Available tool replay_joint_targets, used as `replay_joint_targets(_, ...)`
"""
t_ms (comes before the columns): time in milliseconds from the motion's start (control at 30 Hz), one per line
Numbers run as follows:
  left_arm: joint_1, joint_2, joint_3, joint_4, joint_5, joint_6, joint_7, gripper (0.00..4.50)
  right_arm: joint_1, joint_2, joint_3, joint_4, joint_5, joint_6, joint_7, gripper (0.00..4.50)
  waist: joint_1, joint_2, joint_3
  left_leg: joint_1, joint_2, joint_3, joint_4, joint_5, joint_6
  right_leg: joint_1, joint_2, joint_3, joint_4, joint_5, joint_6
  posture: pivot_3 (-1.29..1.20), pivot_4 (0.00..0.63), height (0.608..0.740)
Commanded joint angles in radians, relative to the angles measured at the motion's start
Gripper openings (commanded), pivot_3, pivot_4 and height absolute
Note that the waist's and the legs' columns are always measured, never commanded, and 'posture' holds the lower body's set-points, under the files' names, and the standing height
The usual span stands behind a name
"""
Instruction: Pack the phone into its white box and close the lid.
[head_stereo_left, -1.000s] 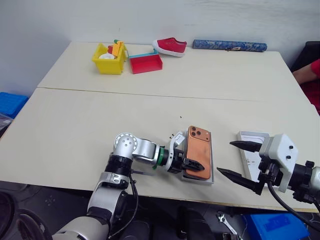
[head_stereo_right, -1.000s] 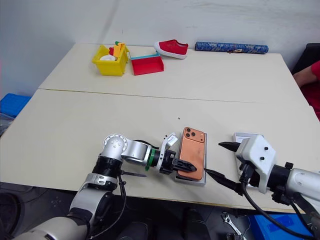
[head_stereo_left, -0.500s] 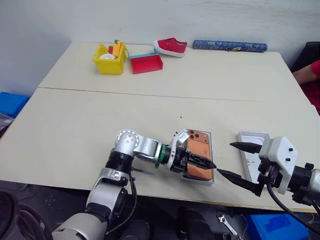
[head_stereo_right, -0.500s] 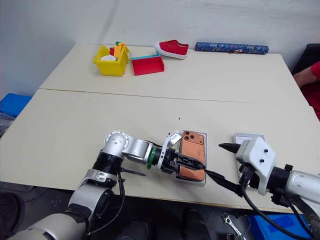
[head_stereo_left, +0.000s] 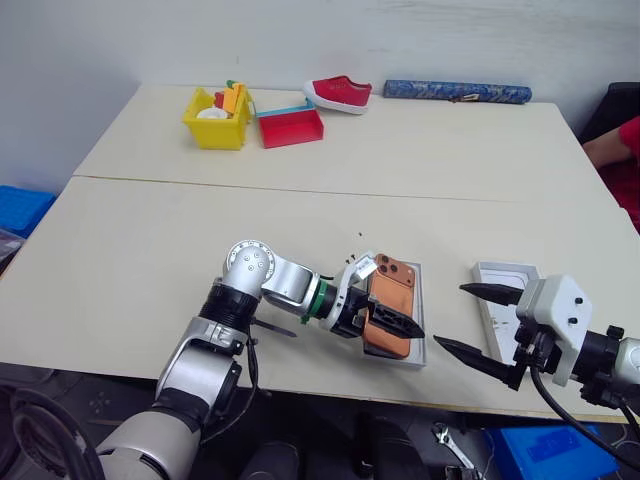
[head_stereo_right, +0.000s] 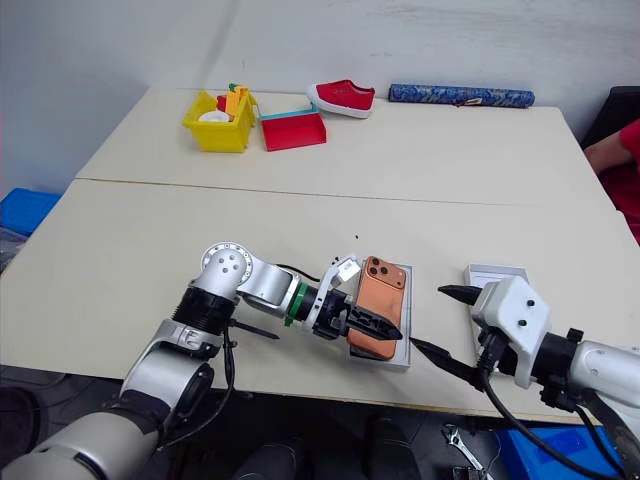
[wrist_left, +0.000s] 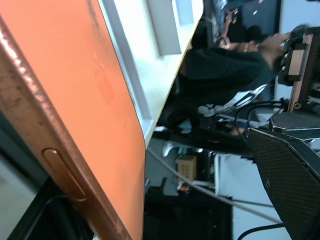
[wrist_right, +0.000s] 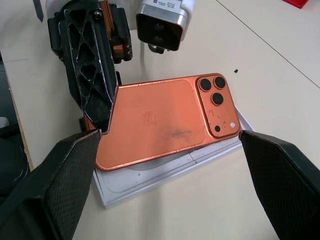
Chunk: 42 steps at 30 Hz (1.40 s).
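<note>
The copper-orange phone (wrist_right: 160, 120) lies camera side up and slightly askew on the white box (wrist_right: 150, 185), near the table's front edge. Most of the box's floor is covered by it. My left gripper (head_stereo_left: 398, 332) is open at the phone's near end, with one black finger (wrist_right: 92, 75) reaching over the phone's back and the edge of the phone between the jaws. To the right, my right gripper (head_stereo_left: 452, 316) hovers open and empty, pointing at the phone. The lid (head_stereo_left: 503, 292), a shallow white tray, lies just behind the right gripper.
At the far side of the table (head_stereo_left: 450, 200) stand a yellow bin (head_stereo_left: 217, 115), a red tray (head_stereo_left: 292, 127), a red shoe (head_stereo_left: 338, 93) and a blue patterned roll (head_stereo_left: 457, 91). A person's red sleeve (head_stereo_left: 615, 145) shows at the right edge. A blue crate (head_stereo_left: 20, 205) sits on the floor.
My left gripper, shut on the phone's near end a second ago, has opened and rolled. The phone now rests on the box. The right arm has stayed still.
</note>
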Motion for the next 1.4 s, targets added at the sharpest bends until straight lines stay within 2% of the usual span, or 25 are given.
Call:
replay_joint_targets(33, -0.047, -0.002, -0.023, -0.02, -0.027, 0.002, -0.015, 4.42, 0.007, 0.011, -0.003, -0.003, -0.006, -0.031, -0.009, 4.5, 0.0, 0.0, 0.0, 0.0, 0.0, 0.0, 0.0, 0.0, 0.0, 0.0, 0.0, 0.0, 0.0, 0.0, 0.0, 0.0, 0.15, 0.74)
replay_joint_targets(300, -0.051, 0.057, -0.137, -0.116, 0.042, 0.002, -0.084, 4.42, 0.031, 0.026, -0.003, -0.012, -0.014, -0.05, -0.021, 4.5, -0.004, 0.0, 0.0, 0.0, 0.0, 0.0, 0.0, 0.0, 0.0, 0.0, 0.0, 0.0, 0.0, 0.0, 0.0, 0.0, 0.15, 0.74)
replay_joint_targets(633, -0.081, 0.067, -0.134, -0.172, 0.119, 0.002, -0.257, 4.42, 0.034, 0.032, 0.012, -0.005, -0.025, -0.067, -0.029, 4.5, -0.005, 0.0, 0.0, 0.0, 0.0, 0.0, 0.0, 0.0, 0.0, 0.0, 0.0, 0.0, 0.0, 0.0, 0.0, 0.0, 0.15, 0.74)
replay_joint_targets(1033, -0.134, 0.098, -0.207, -0.174, 0.358, -0.044, -0.486, 4.42, 0.008, 0.029, 0.026, 0.014, -0.028, -0.068, -0.038, 4.5, -0.006, 0.0, 0.0, -0.001, 0.0, 0.0, 0.0, 0.0, 0.0, 0.0, 0.0, 0.0, -0.001, 0.0, 0.0, 0.0, 0.15, 0.74)
replay_joint_targets(1400, -0.15, 0.29, -0.239, -0.32, 0.406, -0.018, -0.709, 4.42, 0.01, 0.026, 0.029, 0.023, -0.026, -0.068, -0.037, 4.5, -0.007, 0.0, 0.001, -0.001, 0.0, -0.001, 0.0, 0.0, 0.0, 0.0, 0.0, 0.0, -0.001, 0.0, 0.0, 0.0, 0.15, 0.74)
